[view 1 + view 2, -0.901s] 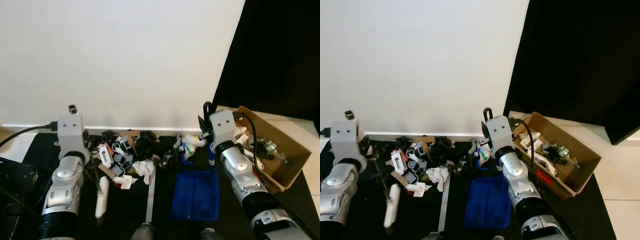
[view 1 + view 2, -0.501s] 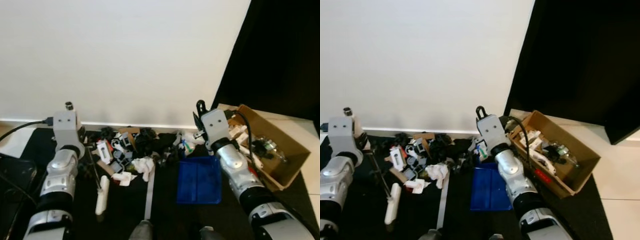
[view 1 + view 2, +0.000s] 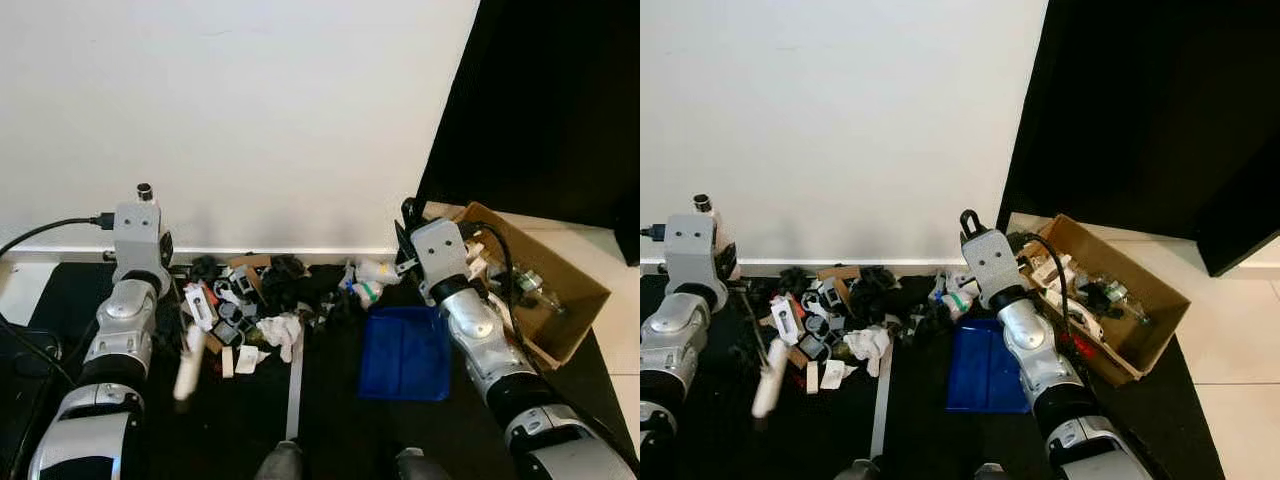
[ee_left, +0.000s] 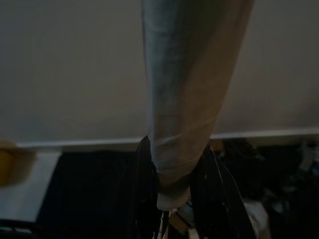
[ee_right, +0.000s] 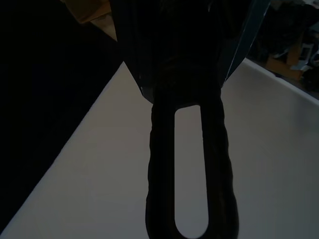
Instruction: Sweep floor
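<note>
A robot looks down at a dark floor mat (image 3: 330, 430) laid against a white wall (image 3: 250, 110). A heap of litter (image 3: 265, 300), made up of crumpled white paper, black scraps and bits of cardboard, lies along the foot of the wall, between the two silver arms. The single pieces are too small and jumbled to name.

The left end effector (image 4: 172, 199) is clenched on a pale brush handle (image 4: 192, 89), which rises past the wrist camera and is cut off at the frame edge. From the head camera its fingers are hidden behind the wrist block. A white cylindrical piece (image 3: 185, 362) on a thin dark rod sits near the left edge of the heap, blurred; whether it belongs to the brush cannot be told.

The right end effector (image 5: 189, 64) grasps the black looped handle (image 5: 192, 174) of a blue dustpan (image 3: 407, 352). The pan lies flat on the mat just right of the heap, its far edge close to the litter. In the wrist view the fingers are lost in shadow around the handle.

Further right, an open cardboard box (image 3: 560, 340) full of assorted items stands partly behind the right arm, beside a black curtain (image 3: 550, 100). A pale strip (image 3: 296, 385) runs along the mat toward the near edge, where two grey shapes are cut off.
</note>
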